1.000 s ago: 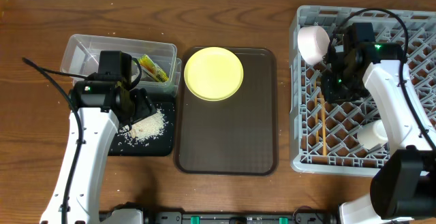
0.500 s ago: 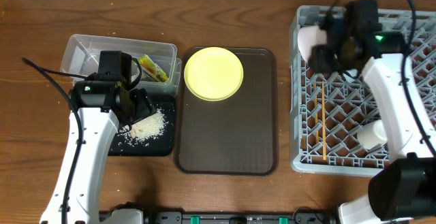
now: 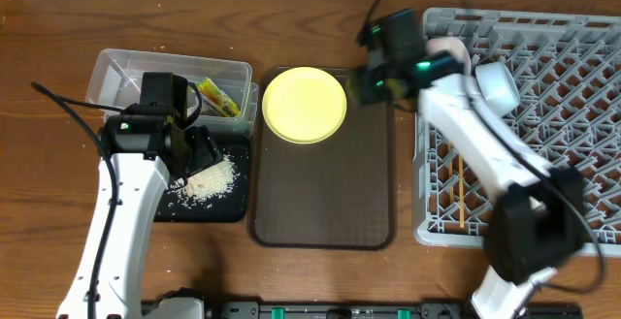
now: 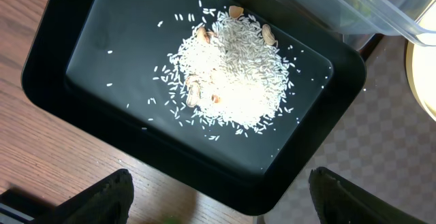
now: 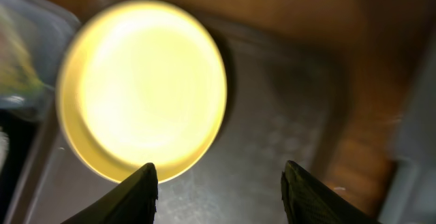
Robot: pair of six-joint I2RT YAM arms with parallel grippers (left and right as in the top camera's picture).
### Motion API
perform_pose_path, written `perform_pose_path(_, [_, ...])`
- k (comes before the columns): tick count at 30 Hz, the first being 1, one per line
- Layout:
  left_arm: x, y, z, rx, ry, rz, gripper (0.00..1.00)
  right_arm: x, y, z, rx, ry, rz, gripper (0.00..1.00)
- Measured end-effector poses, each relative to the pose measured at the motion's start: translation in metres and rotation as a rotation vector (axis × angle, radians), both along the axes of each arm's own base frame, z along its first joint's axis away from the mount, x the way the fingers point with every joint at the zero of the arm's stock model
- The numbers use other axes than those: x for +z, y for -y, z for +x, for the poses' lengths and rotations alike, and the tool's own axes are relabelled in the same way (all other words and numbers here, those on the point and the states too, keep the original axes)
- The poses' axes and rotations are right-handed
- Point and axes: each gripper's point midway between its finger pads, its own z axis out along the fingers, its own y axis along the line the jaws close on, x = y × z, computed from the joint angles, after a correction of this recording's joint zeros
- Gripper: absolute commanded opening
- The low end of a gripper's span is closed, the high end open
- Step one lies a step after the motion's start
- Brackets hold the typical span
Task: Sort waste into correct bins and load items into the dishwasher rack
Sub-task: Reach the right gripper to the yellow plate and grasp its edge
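Right tool (image 5: 219,176): jaws parted and empty, poised over the yellow plate's (image 3: 304,104) edge nearest the grey rack (image 3: 572,106).
Left tool (image 4: 218,207): spread wide, gripping nothing, above rice (image 4: 231,74) heaped in the black tray (image 4: 88,67).
Plate: lies flat at one end of the brown serving tray (image 3: 325,193), apart from the rack.
Handling: probably rigid, light and slick; the raised rim looks the only purchase, pinched from above and below.
Risk: it may skid across the tray as the tool closes.
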Motion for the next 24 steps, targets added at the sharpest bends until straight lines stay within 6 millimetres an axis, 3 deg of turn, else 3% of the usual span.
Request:
perform_pose_path(3, [0.000, 0.000, 0.000, 0.000, 0.000, 0.000, 0.85, -0.043, -0.011, -0.004, -0.018, -0.077, -0.048, 0.57])
perform_pose_path(8, [0.000, 0.000, 0.000, 0.000, 0.000, 0.000, 0.85, -0.089, -0.017, -0.009, -0.062, -0.155, -0.089, 0.54])
perform_pose_path(18, [0.000, 0.000, 0.000, 0.000, 0.000, 0.000, 0.85, -0.110, -0.013, -0.016, -0.128, -0.214, -0.109, 0.15])
perform_pose_path(24, [0.000, 0.000, 0.000, 0.000, 0.000, 0.000, 0.86, -0.115, 0.002, -0.027, -0.190, -0.263, -0.170, 0.04])
